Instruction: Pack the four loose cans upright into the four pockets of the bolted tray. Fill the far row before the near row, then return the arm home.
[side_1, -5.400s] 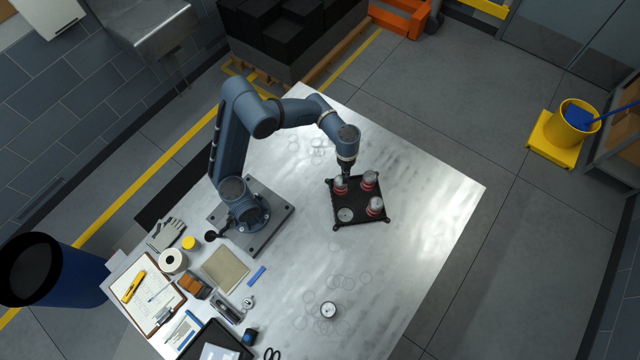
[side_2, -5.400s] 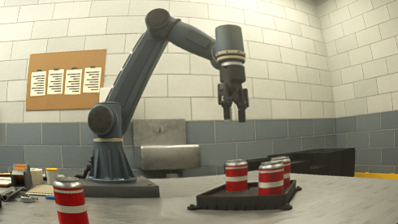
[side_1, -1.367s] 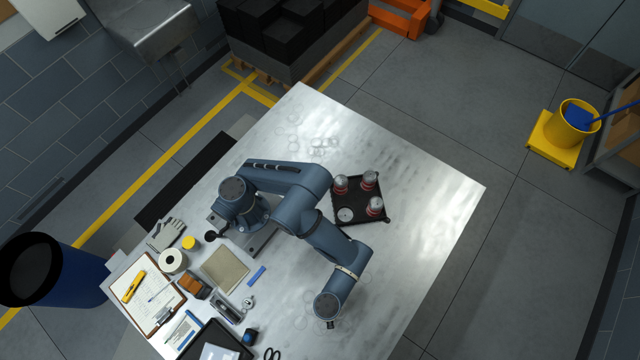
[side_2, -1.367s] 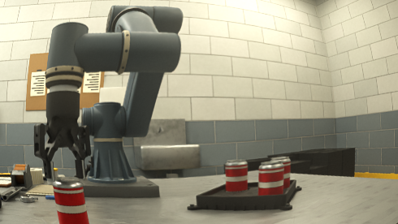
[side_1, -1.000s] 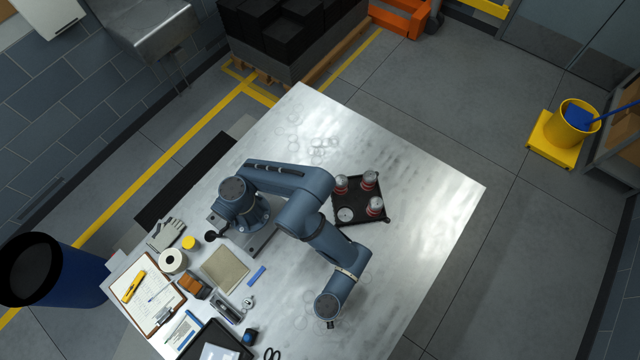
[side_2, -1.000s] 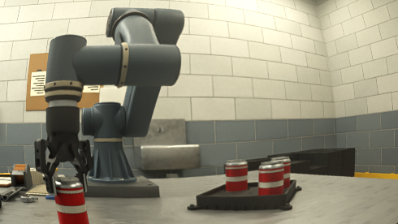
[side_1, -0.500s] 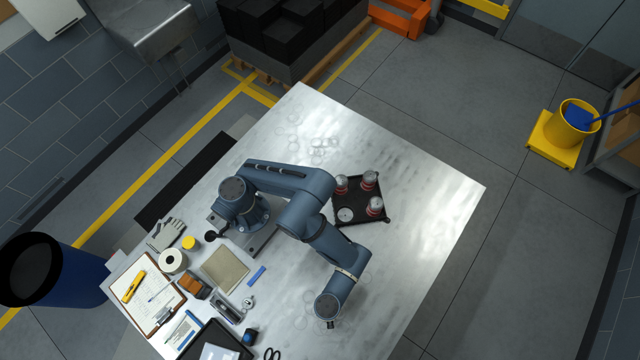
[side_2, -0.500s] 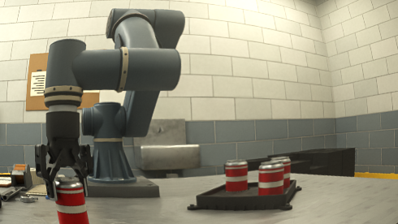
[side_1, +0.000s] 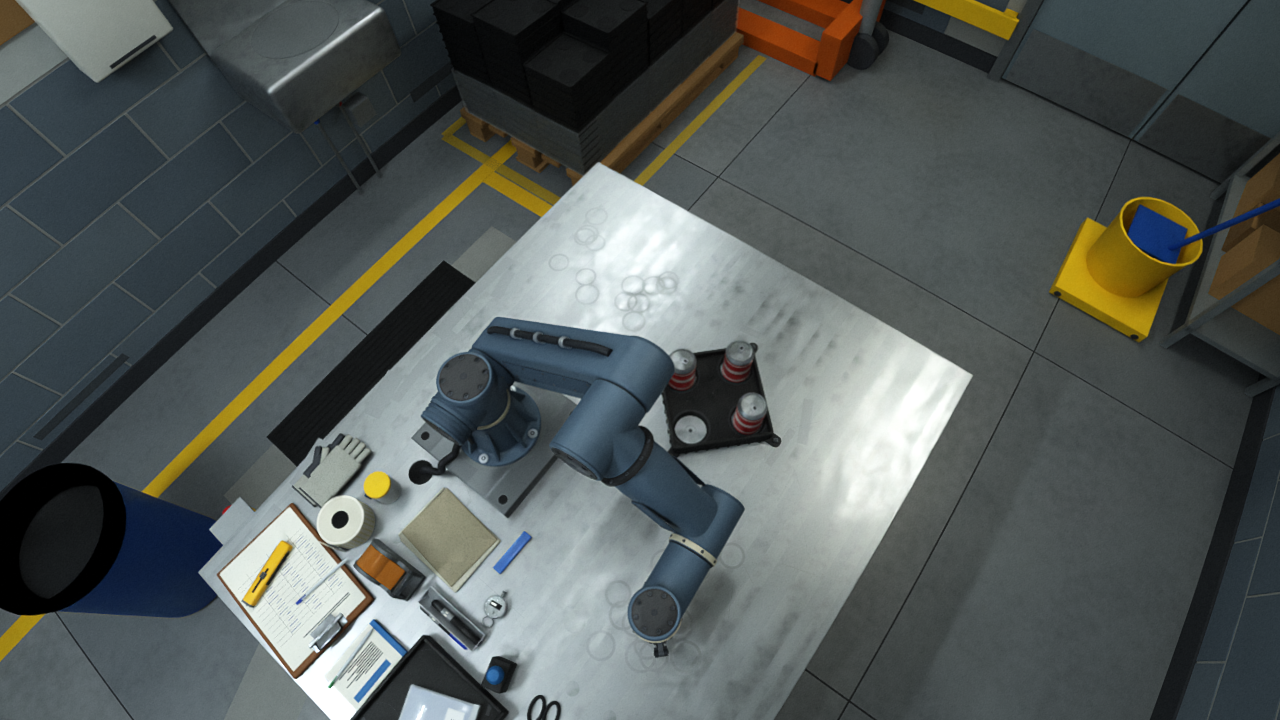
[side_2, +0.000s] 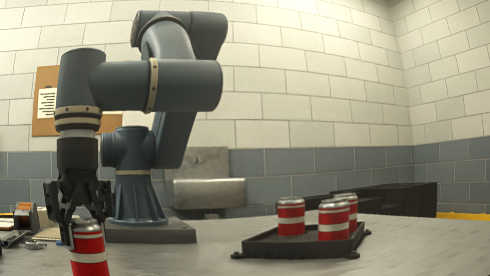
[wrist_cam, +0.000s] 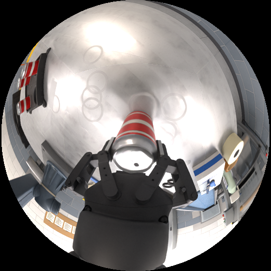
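Observation:
My gripper is down around the top of the last loose can, its fingers closed against the can's sides. This can is red with white bands and stands upright on the steel table, near the front edge. The black tray sits further along the table, beside the arm's base. Three cans stand upright in it: two in the far row and one in the near row. One near pocket shows only its silver floor.
A black tray with paper lies at the table's corner. Beside it are a clipboard, tape roll, gloves, scissors and small tools. The table between the can and the tray holds only faint ring marks.

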